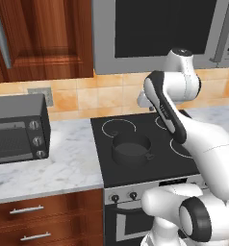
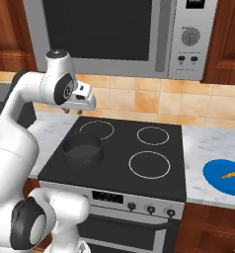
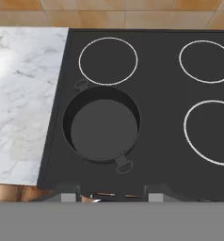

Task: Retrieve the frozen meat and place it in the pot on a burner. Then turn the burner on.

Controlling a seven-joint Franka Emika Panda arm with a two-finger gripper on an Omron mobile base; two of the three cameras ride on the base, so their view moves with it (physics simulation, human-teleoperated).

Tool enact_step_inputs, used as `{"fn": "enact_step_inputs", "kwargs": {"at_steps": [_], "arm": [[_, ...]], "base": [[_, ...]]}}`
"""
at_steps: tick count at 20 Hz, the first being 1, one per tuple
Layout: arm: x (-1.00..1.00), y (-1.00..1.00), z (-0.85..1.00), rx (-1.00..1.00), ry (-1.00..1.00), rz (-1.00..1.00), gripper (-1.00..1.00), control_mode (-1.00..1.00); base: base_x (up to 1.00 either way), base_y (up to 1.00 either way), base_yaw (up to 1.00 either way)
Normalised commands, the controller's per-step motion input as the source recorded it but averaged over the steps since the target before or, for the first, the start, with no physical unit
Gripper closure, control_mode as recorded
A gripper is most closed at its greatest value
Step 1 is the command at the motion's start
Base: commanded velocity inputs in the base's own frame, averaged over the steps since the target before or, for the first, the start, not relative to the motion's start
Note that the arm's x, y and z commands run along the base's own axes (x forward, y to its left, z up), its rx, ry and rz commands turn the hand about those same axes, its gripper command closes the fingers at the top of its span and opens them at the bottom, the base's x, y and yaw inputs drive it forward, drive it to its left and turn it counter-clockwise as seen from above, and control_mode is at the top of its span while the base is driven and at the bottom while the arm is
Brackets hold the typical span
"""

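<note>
Hand (image 2: 80, 109) hangs in the air above the front left of the stove (image 2: 159, 173), holding nothing; I cannot tell how far its fingers are spread. Pot (image 3: 102, 124) sits on the front left burner, its inside bare. Frozen meat (image 2: 231, 174), a tiny orange piece, lies on the blue plate (image 2: 215, 179) on the marble worktop (image 2: 208, 143) right of the stove, well apart from the pot.

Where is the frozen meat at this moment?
In the right base view, the frozen meat lies on the blue plate, on the counter right of the stove.
</note>
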Motion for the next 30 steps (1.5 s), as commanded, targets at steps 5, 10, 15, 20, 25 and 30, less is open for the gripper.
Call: {"fn": "enact_step_inputs", "kwargs": {"at_steps": [5, 10, 15, 20, 25, 30], "arm": [[-0.21, -0.03, 0.00, 0.00, 0.00, -0.05, -1.00, -1.00], [-0.47, -0.54, -0.06, 0.01, 0.00, -0.24, -1.00, -1.00], [-0.15, -1.00, -0.27, 0.00, 0.04, -0.38, -1.00, -1.00], [-0.05, -1.00, -0.49, -0.02, 0.06, -0.51, -1.00, -1.00], [-0.04, -1.00, -0.33, 0.04, 0.01, -0.42, -1.00, -1.00], [0.12, -1.00, -0.22, 0.08, 0.00, -0.15, -1.00, -1.00]], "base": [[0.00, 0.00, 0.00], [0.00, 0.00, 0.00], [0.00, 0.00, 0.00], [0.00, 0.00, 0.00], [0.00, 0.00, 0.00], [0.00, 0.00, 0.00]]}}
